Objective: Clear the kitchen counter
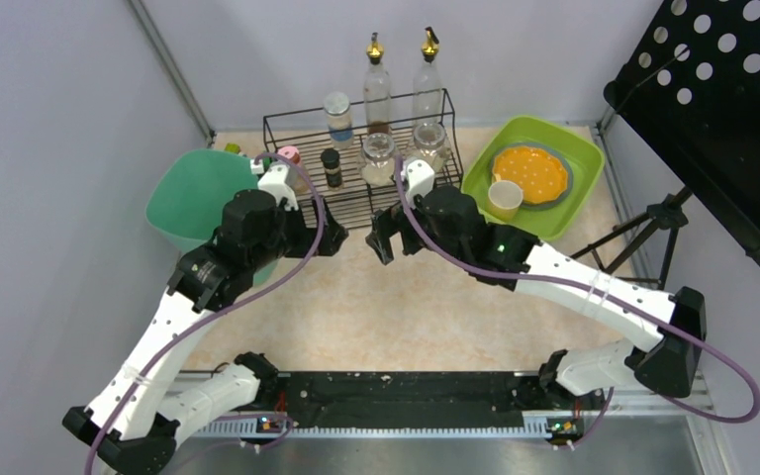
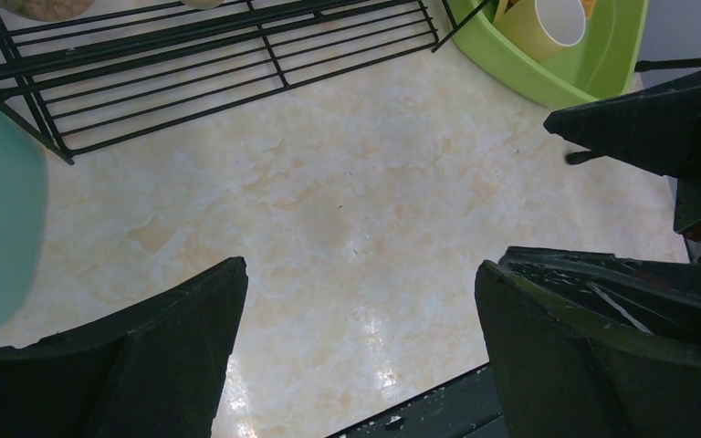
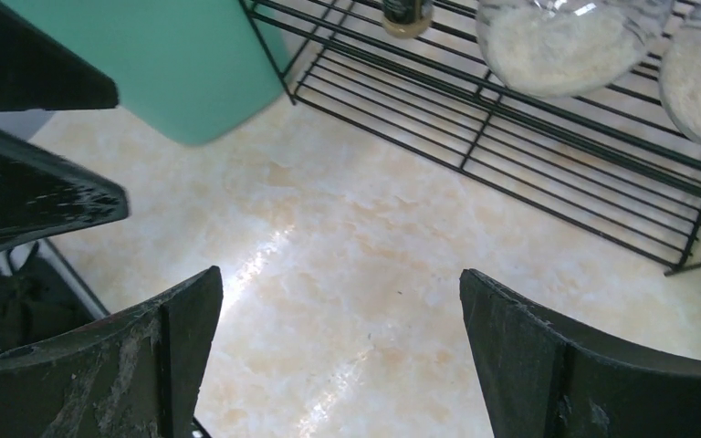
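Left end effector (image 2: pixel 358 274) and right end effector (image 3: pixel 340 278): I find both spread fully apart, with nothing held. The tabletop (image 1: pixel 386 307) lies directly beneath both, its long axis running 9 to 3 o'clock in the top view; neither arm is nearer. Surface: cream, marble-veined, glossy under glare. Visible items stand in the wire rack (image 1: pixel 356 203) at 12 o'clock and the lime tub (image 1: pixel 554 223) at 1 o'clock. I judge little remains.

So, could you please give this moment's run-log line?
left gripper open, empty | right gripper open, empty | both above flat beige marble-pattern kitchen counter
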